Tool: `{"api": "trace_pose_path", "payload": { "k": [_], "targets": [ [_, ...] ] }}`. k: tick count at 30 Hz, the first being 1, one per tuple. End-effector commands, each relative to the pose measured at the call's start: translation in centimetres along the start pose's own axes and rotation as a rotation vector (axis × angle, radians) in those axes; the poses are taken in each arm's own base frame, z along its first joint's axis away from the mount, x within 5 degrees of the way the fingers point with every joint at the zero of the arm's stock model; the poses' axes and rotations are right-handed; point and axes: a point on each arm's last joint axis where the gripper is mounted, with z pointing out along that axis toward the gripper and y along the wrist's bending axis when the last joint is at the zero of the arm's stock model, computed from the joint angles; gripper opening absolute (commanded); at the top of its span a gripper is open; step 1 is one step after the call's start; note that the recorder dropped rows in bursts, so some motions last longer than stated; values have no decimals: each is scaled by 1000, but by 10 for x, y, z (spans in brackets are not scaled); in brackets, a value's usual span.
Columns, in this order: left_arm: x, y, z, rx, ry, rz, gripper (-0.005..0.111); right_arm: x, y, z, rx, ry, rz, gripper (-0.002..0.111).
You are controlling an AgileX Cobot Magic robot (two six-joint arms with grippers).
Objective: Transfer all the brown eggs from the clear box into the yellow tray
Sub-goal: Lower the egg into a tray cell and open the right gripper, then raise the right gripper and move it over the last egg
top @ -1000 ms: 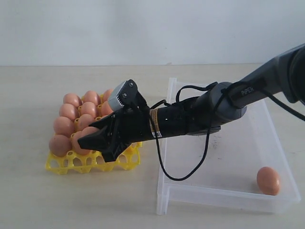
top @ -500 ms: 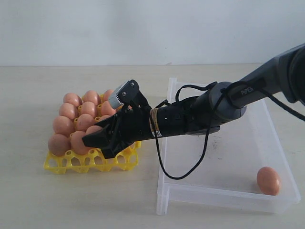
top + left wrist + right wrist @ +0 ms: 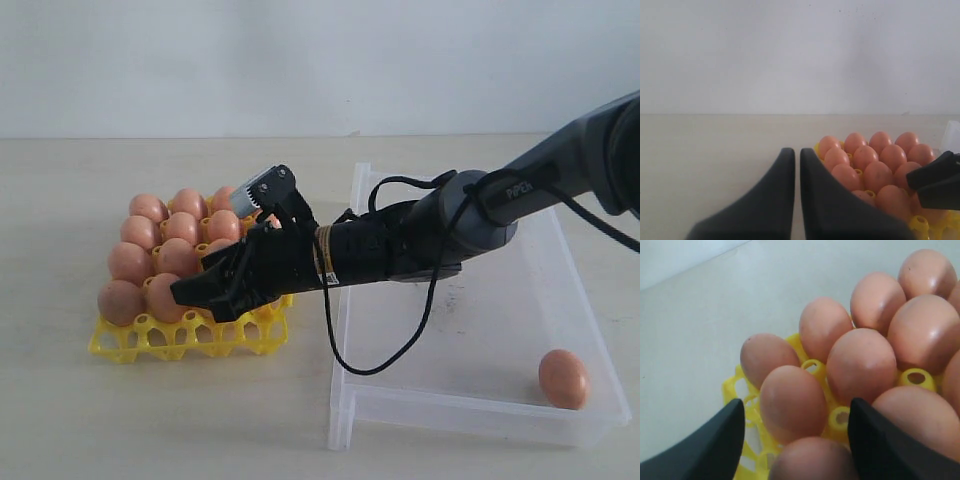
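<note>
Tabletop (image 3: 100,420) bearing yellow tray (image 3: 180,338) is beige, wall (image 3: 300,60) white.

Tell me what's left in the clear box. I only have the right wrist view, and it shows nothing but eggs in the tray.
Observer: One brown egg lies in the clear box, at its near right corner in the exterior view.
Operator: Is there room for it in the yellow tray?
Observer: Yes. In the exterior view the row along its near edge stands empty wherever the right arm doesn't hide it.
Operator: And the left gripper?
Observer: The left wrist view shows it shut with nothing in it. The tray lies beyond its fingertips.
</note>
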Motion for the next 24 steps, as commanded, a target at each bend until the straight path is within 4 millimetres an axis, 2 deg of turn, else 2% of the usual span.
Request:
{"api": "trace_pose_path", "payload": {
  "k": [1, 6, 9, 10, 12, 14, 15, 17, 21, 24],
  "targets": [
    [0, 0, 0, -5, -13, -5, 4, -6, 1, -2, 9, -8, 14, 57],
    [0, 0, 0, -5, -13, -5, 4, -40, 7, -21, 19, -67, -8, 57],
    [0, 0, 0, -5, -13, -5, 4, -70, 13, -44, 45, -79, -44, 56],
    [0, 0, 0, -5, -13, -5, 4, -79, 16, -53, 56, -62, -78, 52],
    [0, 0, 0, -5, -13, -5, 4, -91, 20, -70, 103, 11, -147, 33],
    [0, 0, 0, -5, -13, -5, 4, -102, 24, -88, 199, 117, -229, 1],
    [0, 0, 0, -5, -13, -5, 4, -106, 25, -95, 251, 147, -223, 1],
    [0, 0, 0, -5, -13, -5, 4, -120, 23, -115, 409, 98, -159, 1],
    [0, 0, 0, -5, -13, -5, 4, -138, 24, -151, 645, 36, -192, 0],
    [0, 0, 0, -5, -13, -5, 4, -138, 20, -175, 879, 39, -224, 0]
  ]
}}
